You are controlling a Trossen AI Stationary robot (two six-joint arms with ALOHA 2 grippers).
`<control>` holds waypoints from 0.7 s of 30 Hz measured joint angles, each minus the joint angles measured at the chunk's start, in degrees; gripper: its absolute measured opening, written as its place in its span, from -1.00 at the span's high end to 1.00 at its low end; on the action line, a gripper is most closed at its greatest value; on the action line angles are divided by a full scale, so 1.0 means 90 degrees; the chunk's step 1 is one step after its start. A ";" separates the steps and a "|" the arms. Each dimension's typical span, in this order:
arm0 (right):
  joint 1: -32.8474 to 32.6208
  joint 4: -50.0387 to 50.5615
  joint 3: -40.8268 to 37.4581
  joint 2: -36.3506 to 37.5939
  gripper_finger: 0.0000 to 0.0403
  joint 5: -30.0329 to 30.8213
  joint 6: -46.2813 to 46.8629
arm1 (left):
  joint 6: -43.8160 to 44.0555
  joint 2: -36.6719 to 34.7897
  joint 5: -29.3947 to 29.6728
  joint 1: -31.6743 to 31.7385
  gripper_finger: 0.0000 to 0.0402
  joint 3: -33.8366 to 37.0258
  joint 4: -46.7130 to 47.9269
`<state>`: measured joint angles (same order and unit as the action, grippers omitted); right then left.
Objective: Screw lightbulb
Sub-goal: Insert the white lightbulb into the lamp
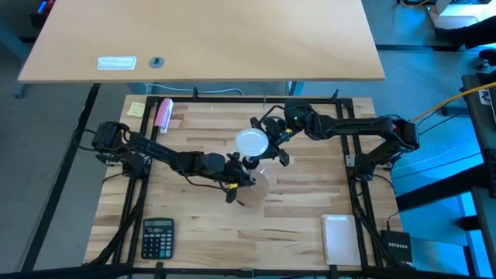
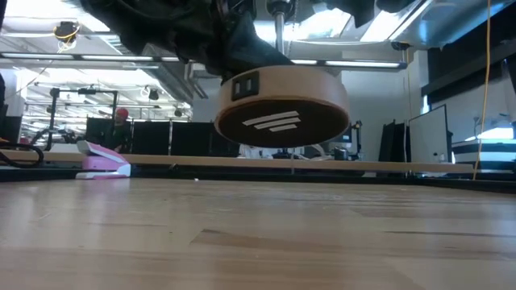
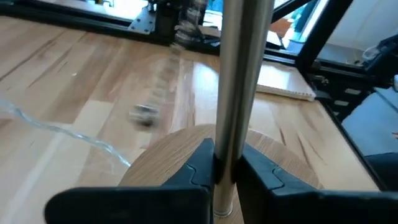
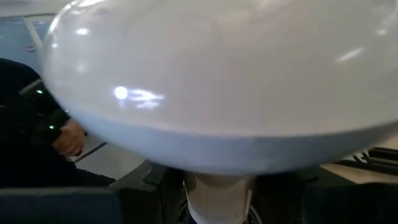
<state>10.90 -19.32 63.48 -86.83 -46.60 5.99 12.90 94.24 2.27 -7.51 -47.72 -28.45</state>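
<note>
I see the lightbulb (image 1: 250, 142) near the middle of the surface (image 1: 201, 225), clamped in my right end effector (image 1: 267, 142), its white globe filling the right wrist view (image 4: 217, 81). Just beside the lightbulb, my left end effector (image 3: 224, 171) is clamped on a metal rod (image 3: 239, 74) rising from a round wooden base (image 2: 282, 109), which hangs above the surface in the low view. A calculator (image 1: 157, 237) and a notepad (image 1: 339, 239) lie well apart from the lightbulb.
</note>
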 joint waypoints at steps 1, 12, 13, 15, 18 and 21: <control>-0.0001 0.0053 0.0001 0.0004 0.18 0.0064 -0.0037 | 0.0005 0.0000 0.0088 0.0000 0.87 -0.0085 0.0196; -0.0003 0.0484 -0.0005 0.0046 0.19 0.1029 -0.0293 | 0.0046 -0.0044 0.1971 -0.0129 0.87 -0.0977 0.2316; -0.0008 0.0561 -0.0007 0.0062 0.19 0.1157 -0.0404 | 0.0060 -0.0044 0.2160 -0.0152 0.87 -0.0996 0.2416; -0.0018 0.0708 -0.0009 0.0119 0.19 0.1496 -0.0578 | 0.0196 -0.0044 0.2485 -0.0182 0.87 -0.0996 0.2549; -0.0019 0.0767 -0.0012 0.0161 0.19 0.2099 -0.0702 | 0.0488 -0.0044 0.3015 -0.0198 0.87 -0.0996 0.2730; -0.0028 0.0736 -0.0012 0.0175 0.19 0.2630 -0.0718 | 0.0749 -0.0044 0.3448 -0.0202 0.87 -0.0996 0.2711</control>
<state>10.64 -12.69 63.37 -85.25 -22.94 -0.47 19.64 93.84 33.30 -9.32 -56.69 -4.05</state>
